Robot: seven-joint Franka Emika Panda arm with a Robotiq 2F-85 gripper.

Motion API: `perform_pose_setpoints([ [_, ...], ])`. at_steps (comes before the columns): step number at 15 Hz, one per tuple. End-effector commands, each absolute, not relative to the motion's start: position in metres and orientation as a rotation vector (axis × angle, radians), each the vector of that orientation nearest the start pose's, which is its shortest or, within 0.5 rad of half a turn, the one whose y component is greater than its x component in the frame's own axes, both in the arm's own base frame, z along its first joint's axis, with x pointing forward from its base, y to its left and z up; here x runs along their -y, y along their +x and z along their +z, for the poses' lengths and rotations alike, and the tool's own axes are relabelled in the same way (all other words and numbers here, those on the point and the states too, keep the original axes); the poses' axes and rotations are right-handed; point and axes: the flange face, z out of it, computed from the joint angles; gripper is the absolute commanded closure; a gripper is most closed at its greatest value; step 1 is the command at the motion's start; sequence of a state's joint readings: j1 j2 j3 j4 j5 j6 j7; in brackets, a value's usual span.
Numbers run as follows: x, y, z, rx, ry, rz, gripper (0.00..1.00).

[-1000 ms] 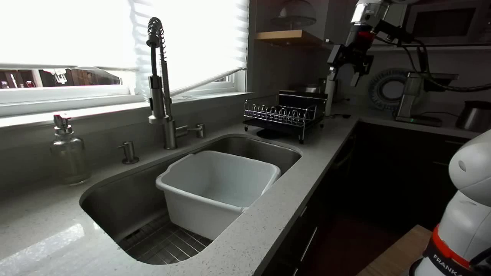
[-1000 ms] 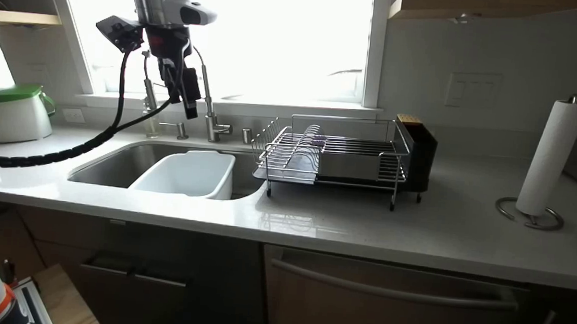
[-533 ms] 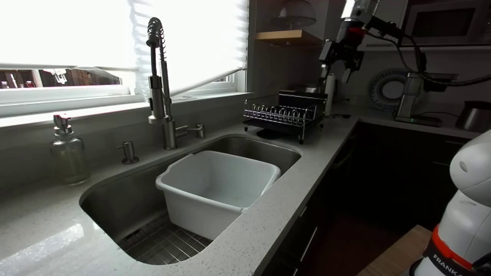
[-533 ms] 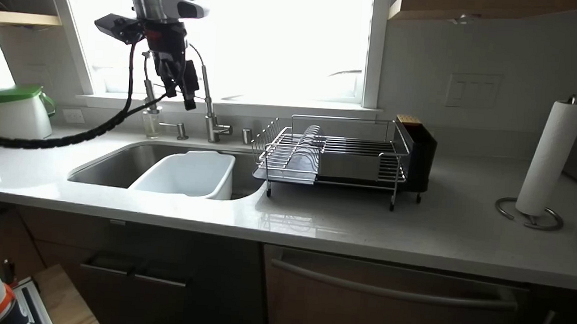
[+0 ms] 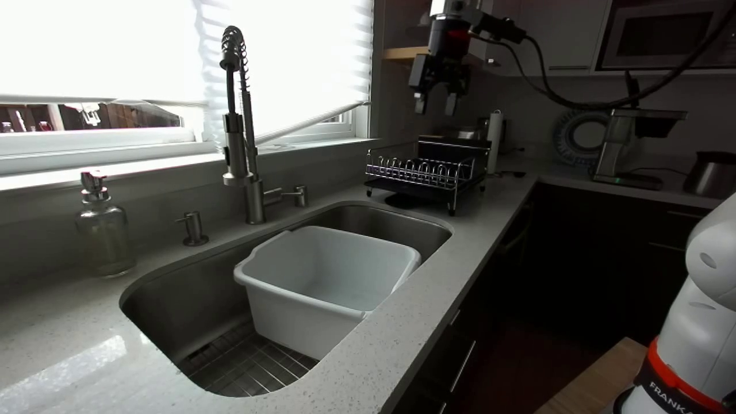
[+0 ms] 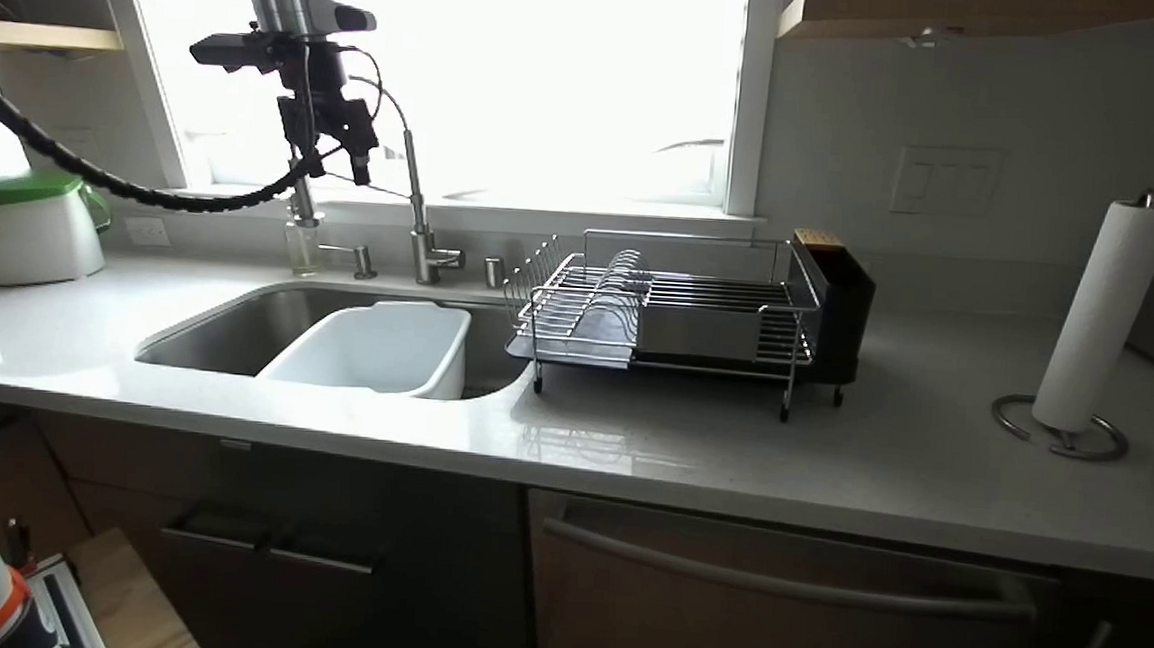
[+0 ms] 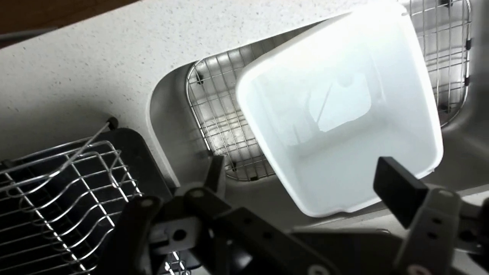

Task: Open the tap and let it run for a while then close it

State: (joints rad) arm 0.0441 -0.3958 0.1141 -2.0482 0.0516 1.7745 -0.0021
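Note:
The tap (image 5: 253, 201) is a tall chrome faucet with a spring neck, standing behind the sink. Its lever (image 5: 272, 196) points to the side; the tap (image 6: 424, 258) and lever (image 6: 451, 257) also show in an exterior view. No water stream shows below the spray head (image 5: 234, 164). My gripper (image 5: 436, 107) is open and empty, pointing down, high above the counter and apart from the tap. In an exterior view the gripper (image 6: 338, 168) overlaps the tap's hose and window. In the wrist view its fingers stand wide apart (image 7: 303, 170); the tap cannot be made out there.
A white tub (image 5: 276, 293) sits in the steel sink (image 5: 172, 322). A wire dish rack (image 6: 695, 361) stands beside the sink. A glass pump bottle (image 5: 105, 241), a small dispenser (image 5: 194, 230) and a metal stub (image 5: 300, 196) stand along the back. A wooden shelf (image 5: 405, 54) is behind the gripper.
My gripper has moved left in both exterior views and turned, so that both fingers now show side by side. It stays open. The tap and tub have not moved.

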Motion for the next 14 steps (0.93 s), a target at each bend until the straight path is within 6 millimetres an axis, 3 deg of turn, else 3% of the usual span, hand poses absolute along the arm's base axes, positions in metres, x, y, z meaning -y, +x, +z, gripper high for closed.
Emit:
perform_pose_setpoints([
  [1,-0.103,0.480,0.600,0.253,-3.111,-0.163,0.00],
  [5,-0.119,0.527,0.572,0.301,-3.081,-0.174,0.00],
  [7,-0.135,0.543,0.554,0.451,-3.032,-0.192,0.00],
  [8,-0.121,0.526,0.566,0.355,-3.066,-0.194,0.00],
  [11,-0.134,0.543,0.549,0.427,-3.050,-0.179,0.00],
  [14,-0.135,0.544,0.552,0.433,-3.047,-0.189,0.00],
])
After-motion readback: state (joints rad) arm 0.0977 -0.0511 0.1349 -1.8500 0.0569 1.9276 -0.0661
